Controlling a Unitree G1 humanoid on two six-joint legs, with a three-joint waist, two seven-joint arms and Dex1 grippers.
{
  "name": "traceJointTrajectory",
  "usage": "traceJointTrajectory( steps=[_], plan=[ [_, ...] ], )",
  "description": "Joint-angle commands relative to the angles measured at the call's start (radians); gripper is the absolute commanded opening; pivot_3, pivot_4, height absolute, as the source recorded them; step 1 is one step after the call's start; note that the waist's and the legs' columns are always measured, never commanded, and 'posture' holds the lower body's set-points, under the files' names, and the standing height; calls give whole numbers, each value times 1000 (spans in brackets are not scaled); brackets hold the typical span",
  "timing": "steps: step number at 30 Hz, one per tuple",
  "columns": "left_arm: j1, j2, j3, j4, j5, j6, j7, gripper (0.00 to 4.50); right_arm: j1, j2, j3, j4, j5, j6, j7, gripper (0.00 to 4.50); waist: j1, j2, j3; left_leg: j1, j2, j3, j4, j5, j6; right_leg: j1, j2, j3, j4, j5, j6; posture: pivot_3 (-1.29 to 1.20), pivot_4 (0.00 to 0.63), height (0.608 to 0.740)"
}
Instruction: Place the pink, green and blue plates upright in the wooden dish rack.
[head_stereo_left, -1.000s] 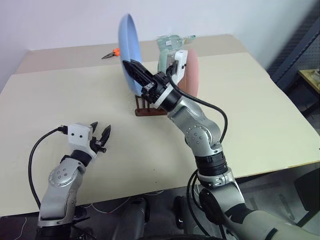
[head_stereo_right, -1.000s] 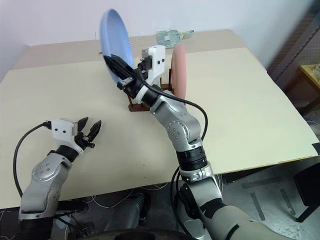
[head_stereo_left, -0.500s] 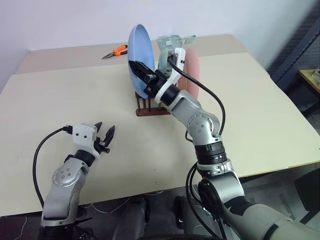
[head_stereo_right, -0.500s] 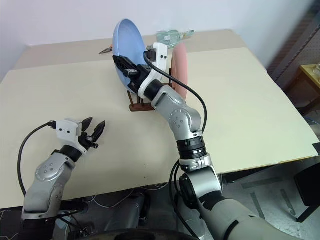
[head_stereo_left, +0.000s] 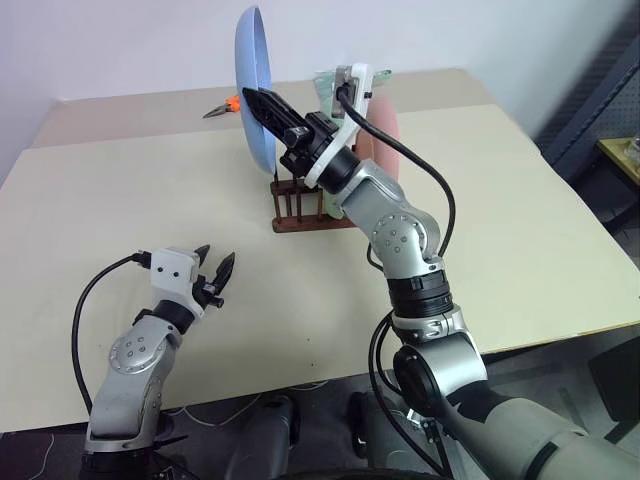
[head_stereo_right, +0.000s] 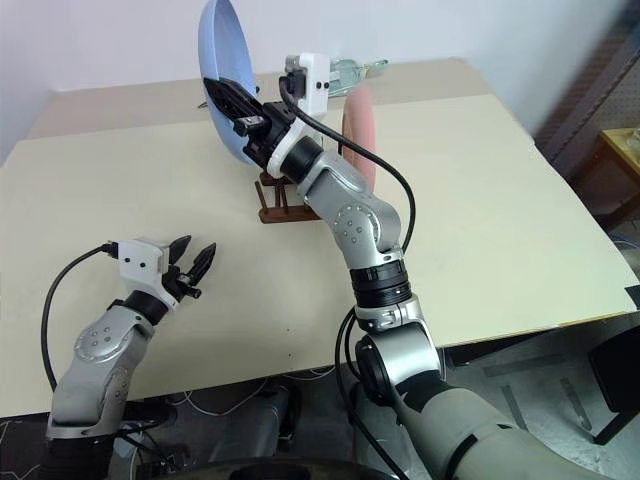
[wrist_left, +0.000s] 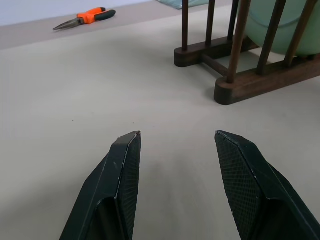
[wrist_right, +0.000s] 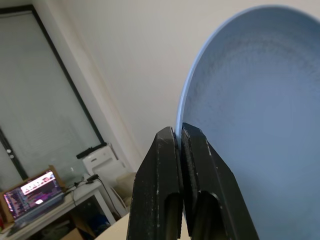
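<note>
- The left gripper (head_stereo_left: 213, 269) hangs low over the table (head_stereo_left: 520, 220), on the near side of the wooden dish rack (head_stereo_left: 300, 208) and well apart from it. Its two black fingers (wrist_left: 122, 170) are spread, with bare tabletop between them and nothing held.
- In the left wrist view the rack's near end stands ahead of those fingers: dark rails and thin upright pegs, with a pale curve of the green plate (wrist_left: 287, 27) showing behind the pegs.
- The right gripper (head_stereo_left: 262, 106) is raised above the near-left end of the rack, fingers pressed together on the rim of the blue plate (head_stereo_left: 252, 85).
- The blue plate stands on edge in the air, clear of the pegs, up and to the left of the rack. In the right wrist view its rim runs straight down into the pinched fingertips (wrist_right: 172, 150).
- The pink plate (head_stereo_left: 384, 145) stands upright at the right end of the rack, partly hidden behind the right arm.
- The green plate stands in the rack too, between the pink plate and the rack's left end; from the head views I see little of it.
- Beyond the rack, on the far left part of the table, lie orange-handled pliers (wrist_left: 82, 18).
- Just behind the rack, at the back edge of the table, sits a clear plastic item (head_stereo_right: 352, 72) I cannot make out.
</note>
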Motion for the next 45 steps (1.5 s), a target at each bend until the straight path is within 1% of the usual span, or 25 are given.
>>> traceJointTrajectory(
  steps=[1,12,19,22,23,24,27,32,37,39,45],
  plan=[
    [3,-2,5,-41,-2,-15,0,2378,-17,10,-32,10,23,10,-2,0,-1,0,0,0,0,0,0,0,0,0,0,0,0,0,0,0,150,740],
    [5,-1,2,-44,1,-15,-1,2378,43,0,-26,66,-12,33,8,0,-1,0,0,0,0,0,0,0,0,0,0,0,0,0,0,0,150,740],
    [0,0,-7,-41,8,-17,-3,2378,46,-5,-19,70,-35,36,12,0,-2,0,0,0,0,0,0,0,0,0,0,0,0,0,0,0,150,740],
    [0,0,-9,-39,11,-19,-3,2439,47,-9,-7,70,-56,34,20,976,-1,0,0,0,0,0,0,0,0,0,0,0,0,0,0,0,150,740],
    [0,0,-9,-39,11,-19,-4,2439,48,-9,-4,69,-62,33,21,1450,-2,0,0,0,0,0,0,0,0,0,0,0,0,0,0,0,150,740],
    [0,0,-9,-39,12,-20,-4,2439,48,-9,-4,68,-65,32,23,2019,-2,0,0,0,0,0,0,0,0,0,0,0,0,0,0,0,150,740],
    [1,-1,-12,-41,15,-18,-3,2439,55,-13,16,48,-93,20,30,3427,-1,0,0,0,0,0,0,0,0,0,0,0,0,0,0,0,150,740],
    [3,-1,-18,-46,19,-14,1,2439,53,-31,46,14,-155,-27,38,3427,-1,0,0,0,0,0,0,0,0,0,0,0,0,0,0,0,150,740],
    [6,-4,-22,-56,22,-5,5,2439,46,-95,109,-22,-272,-105,55,3427,-1,0,0,0,0,0,0,0,0,0,0,0,0,0,0,0,150,740],
    [4,-4,-22,-65,22,5,9,2439,42,-129,128,-37,-320,-119,50,3427,-1,0,0,0,0,0,0,0,0,0,0,0,0,0,0,0,150,740],
    [4,-14,-34,-91,28,29,21,2439,44,-263,188,-100,-485,-246,82,3427,1,0,0,0,0,0,0,0,0,0,0,0,0,0,0,0,150,740]
  ],
)
